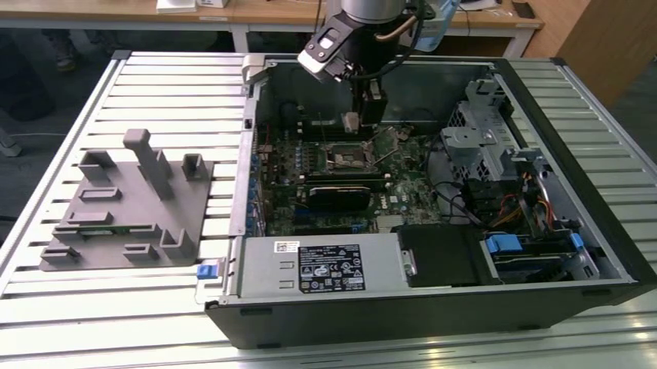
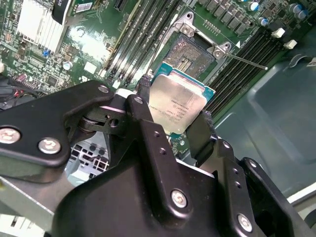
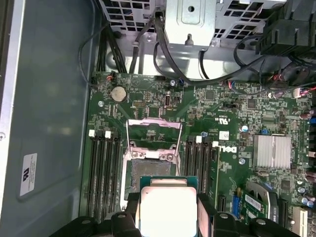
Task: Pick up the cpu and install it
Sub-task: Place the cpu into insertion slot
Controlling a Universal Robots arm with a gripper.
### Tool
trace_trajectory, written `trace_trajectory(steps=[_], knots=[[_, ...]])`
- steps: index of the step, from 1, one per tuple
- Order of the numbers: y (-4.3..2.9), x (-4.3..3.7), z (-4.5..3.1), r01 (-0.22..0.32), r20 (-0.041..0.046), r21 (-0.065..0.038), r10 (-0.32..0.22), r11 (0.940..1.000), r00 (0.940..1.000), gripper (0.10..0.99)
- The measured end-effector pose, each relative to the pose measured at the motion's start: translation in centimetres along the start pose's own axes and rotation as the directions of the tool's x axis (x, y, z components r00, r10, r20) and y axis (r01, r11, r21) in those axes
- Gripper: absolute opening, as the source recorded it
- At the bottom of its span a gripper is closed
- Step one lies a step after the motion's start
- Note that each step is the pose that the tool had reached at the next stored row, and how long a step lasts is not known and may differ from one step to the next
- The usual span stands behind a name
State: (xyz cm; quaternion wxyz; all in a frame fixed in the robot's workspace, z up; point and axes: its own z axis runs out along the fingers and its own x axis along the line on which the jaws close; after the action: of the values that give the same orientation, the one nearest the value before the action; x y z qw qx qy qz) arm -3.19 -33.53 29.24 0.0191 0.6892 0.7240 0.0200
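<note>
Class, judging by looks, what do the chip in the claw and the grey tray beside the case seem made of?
The chip: likely metal top, silvery satin sheen catching light; its green rim looks like circuit board. The tray: probably plastic, matte grey, dull and even without glints.

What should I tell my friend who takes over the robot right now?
The end effector is shut on the cpu.
The cpu hangs inside the case over the motherboard, close to the socket.
Done: the cpu is picked up.
Left: the cpu is not yet in the socket, which stands open and empty.
</note>
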Motion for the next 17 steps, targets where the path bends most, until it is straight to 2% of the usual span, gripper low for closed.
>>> trace_trajectory(steps=[7,17], knots=[[-0.10,0.03,0.63,0.000,0.0000,0.000,0.000,1.0000,1.0000,0.541],[-0.11,0.03,0.88,0.000,0.0001,0.000,0.000,1.0000,1.0000,0.541]])
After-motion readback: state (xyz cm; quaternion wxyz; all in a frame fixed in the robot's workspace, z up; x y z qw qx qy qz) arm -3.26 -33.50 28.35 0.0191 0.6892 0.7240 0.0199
